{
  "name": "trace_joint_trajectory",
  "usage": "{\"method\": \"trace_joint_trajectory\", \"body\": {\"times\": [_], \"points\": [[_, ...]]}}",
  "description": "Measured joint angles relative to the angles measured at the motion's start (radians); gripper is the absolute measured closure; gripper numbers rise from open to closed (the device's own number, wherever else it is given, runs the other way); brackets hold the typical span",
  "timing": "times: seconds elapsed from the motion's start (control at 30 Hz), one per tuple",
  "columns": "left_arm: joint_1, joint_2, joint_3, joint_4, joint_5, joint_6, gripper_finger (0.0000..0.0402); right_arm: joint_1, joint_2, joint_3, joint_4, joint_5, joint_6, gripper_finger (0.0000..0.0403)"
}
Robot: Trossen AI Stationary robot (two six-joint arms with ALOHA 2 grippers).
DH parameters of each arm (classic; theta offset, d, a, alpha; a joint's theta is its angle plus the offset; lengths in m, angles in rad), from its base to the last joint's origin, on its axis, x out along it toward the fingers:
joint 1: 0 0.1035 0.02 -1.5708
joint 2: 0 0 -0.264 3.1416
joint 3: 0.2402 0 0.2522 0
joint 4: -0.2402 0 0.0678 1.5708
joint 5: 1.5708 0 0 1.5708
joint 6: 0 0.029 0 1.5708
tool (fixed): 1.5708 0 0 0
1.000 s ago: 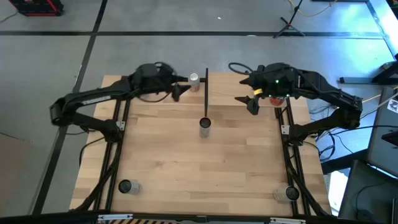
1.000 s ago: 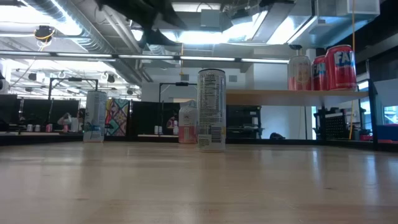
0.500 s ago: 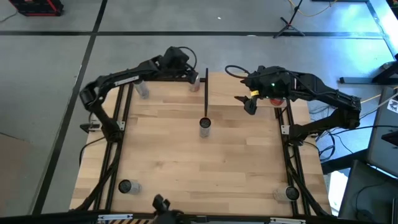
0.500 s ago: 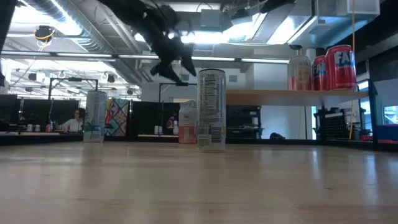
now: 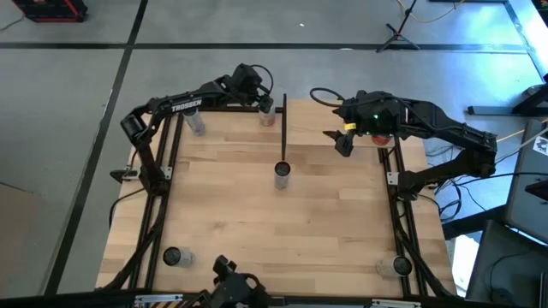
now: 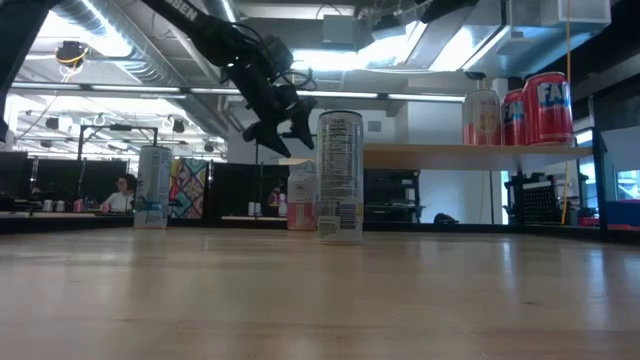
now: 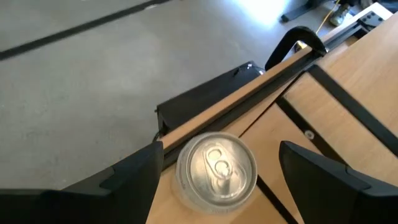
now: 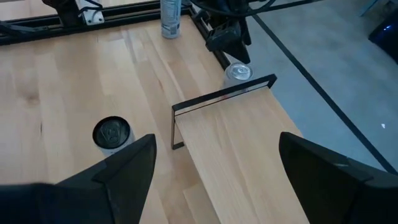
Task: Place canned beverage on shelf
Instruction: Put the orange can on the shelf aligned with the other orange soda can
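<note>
Left wrist view: can (image 7: 216,168) directly under the spread left end effector (image 7: 217,171), untouched.

In the left wrist view the can (image 7: 216,169) shows only its top; its lower body is hidden beneath it. In the low view the shelf (image 6: 470,151) ends short of the right edge, and distant people are too small to tell.

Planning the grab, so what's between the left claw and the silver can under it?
Nothing. The left wrist view shows the open left claw hanging over the silver aluminium can, with only air between them.
</note>
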Motion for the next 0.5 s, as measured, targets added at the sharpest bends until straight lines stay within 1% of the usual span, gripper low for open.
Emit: {"method": "trace_joint_trajectory", "body": {"times": [0.5], "points": [[-0.001,0.016,-0.001,0.045,0.008,0.066,0.0092,0.000,0.000,0.000,0.000,-0.002,0.002,0.0075]]}}
